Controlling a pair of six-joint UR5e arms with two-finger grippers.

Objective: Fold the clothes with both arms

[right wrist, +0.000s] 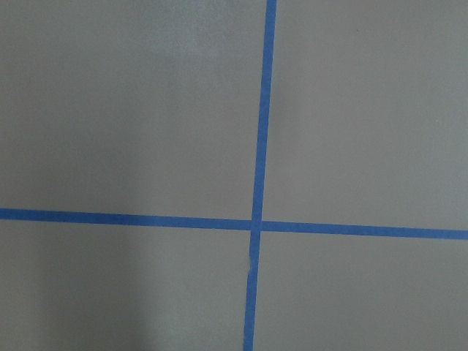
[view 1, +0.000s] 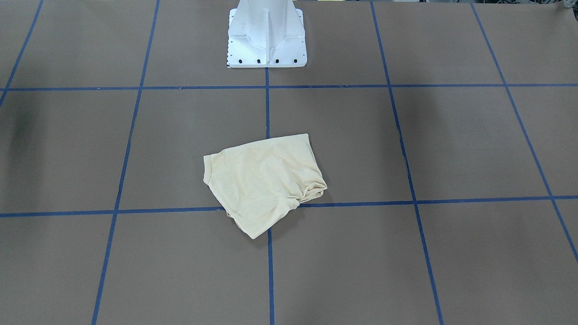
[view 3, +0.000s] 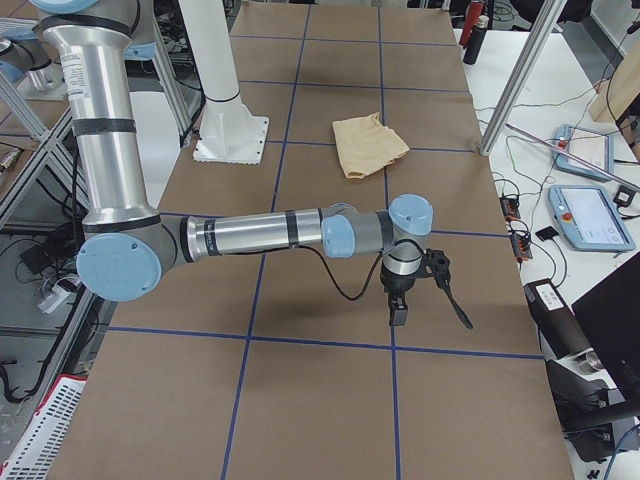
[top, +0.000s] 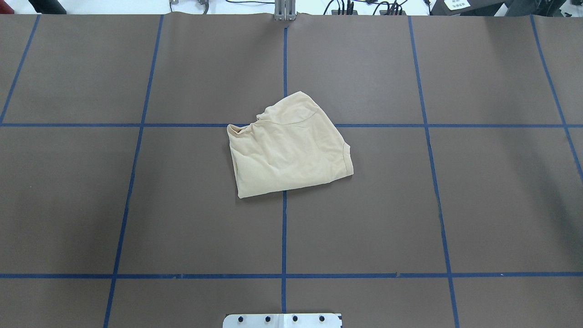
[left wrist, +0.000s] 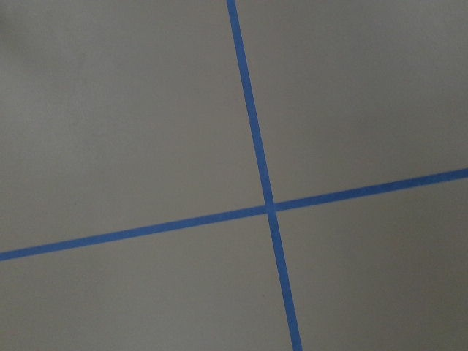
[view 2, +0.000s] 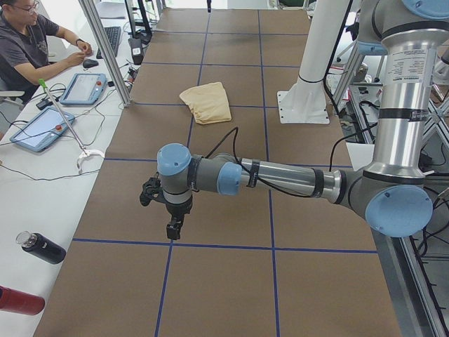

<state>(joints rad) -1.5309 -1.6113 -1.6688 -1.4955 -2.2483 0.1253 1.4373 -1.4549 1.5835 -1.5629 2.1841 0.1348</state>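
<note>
The clothes [view 1: 264, 180] lie as one folded pale cream bundle at the middle of the brown table [top: 182, 218], with nothing touching them; the bundle [top: 289, 146] straddles the blue tape cross. No print shows. In the exterior left view the left arm [view 2: 280, 179] reaches out low over the table, and its gripper [view 2: 172, 228] hangs far from the clothes [view 2: 207, 102]. The exterior right view has the right arm [view 3: 260, 232] stretched out the same way, its gripper [view 3: 398, 315] well away from the clothes [view 3: 368, 143]. I cannot tell whether either gripper is open or shut. Both wrist views hold only table and blue tape.
The white pedestal base [view 1: 266, 40] stands behind the clothes. A person [view 2: 28, 42] sits at a side bench with tablets [view 2: 84, 88] and bottles [view 2: 38, 247]. More pendants [view 3: 585, 215] and a metal post [view 3: 520, 75] line the other end.
</note>
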